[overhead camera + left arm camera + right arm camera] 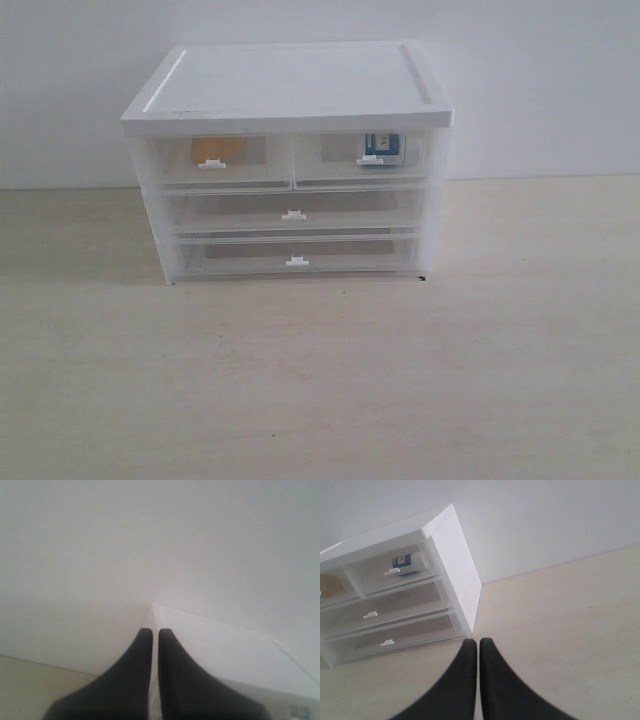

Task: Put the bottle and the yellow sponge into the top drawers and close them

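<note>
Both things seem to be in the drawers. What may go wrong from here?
The shut left gripper points at the cabinet top corner; moving forward might knock it.
The bottle lies on its side in its drawer, so a bump might roll it.

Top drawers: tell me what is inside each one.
The left top drawer holds the yellow sponge; right top drawer holds the bottle. Both are shut; their cloudy fronts blur the contents, so anything further back cannot be seen.
</note>
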